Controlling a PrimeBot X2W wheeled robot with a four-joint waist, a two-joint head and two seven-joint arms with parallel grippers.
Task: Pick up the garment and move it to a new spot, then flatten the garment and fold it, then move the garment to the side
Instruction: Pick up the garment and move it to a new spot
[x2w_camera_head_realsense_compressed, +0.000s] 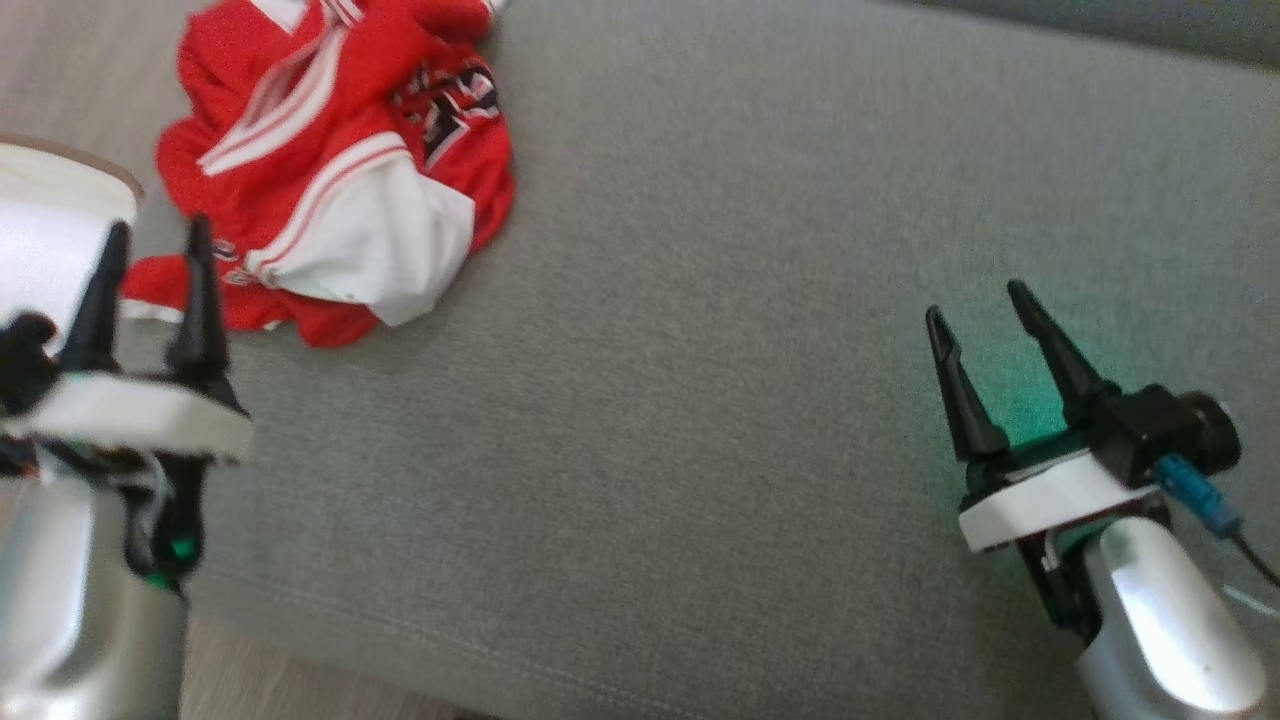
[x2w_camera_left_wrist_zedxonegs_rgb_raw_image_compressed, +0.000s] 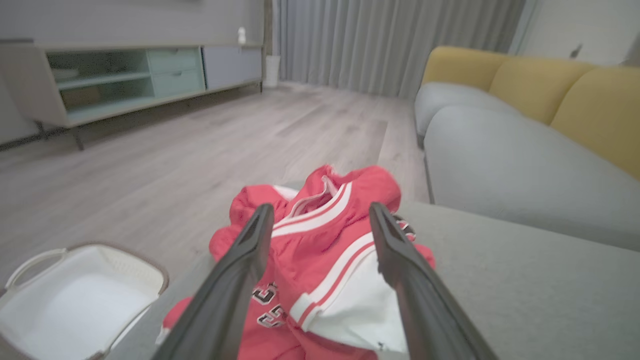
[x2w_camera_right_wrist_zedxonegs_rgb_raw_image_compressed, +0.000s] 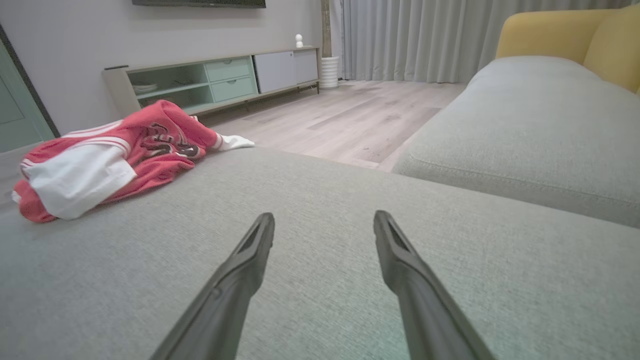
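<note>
Grey sofa cushion (x2w_camera_head_realsense_compressed: 700, 350) is the work surface, with wood floor off its left edge. Left to right across the cushion:
- white basket (x2w_camera_head_realsense_compressed: 50, 200): on the floor just off the left edge.
- left gripper (x2w_camera_head_realsense_compressed: 160, 225): over the left edge, fingers apart, nothing between them.
- garment (x2w_camera_head_realsense_compressed: 340, 170): red-and-white jersey, crumpled in a heap at the far-left corner. Its low red hem runs toward the left edge; can't tell if it overhangs.
- right gripper (x2w_camera_head_realsense_compressed: 975, 300): over the near-right part, fingers apart, empty, well clear of the heap.

My read: the step in hand is the first pick, not started. The left gripper is the one lined up, since its wrist view has the heap framed between the fingers.

How I'd do it:
- Aim for a raised fold, e.g. the striped band (x2w_camera_head_realsense_compressed: 290, 110), not the flat white panel (x2w_camera_head_realsense_compressed: 390, 250). A ridge gives the fingers something to bite.
- Come down with the fingers wide and close only once cloth sits between them.
- Lift until the trailing hem clears the cushion, or it will drag and may snag the basket.
- Carry it to the cushion's middle, where there's bare room to flatten.
- Keep the right gripper out until set-down, then use it on the opposite edge for spreading.
</note>
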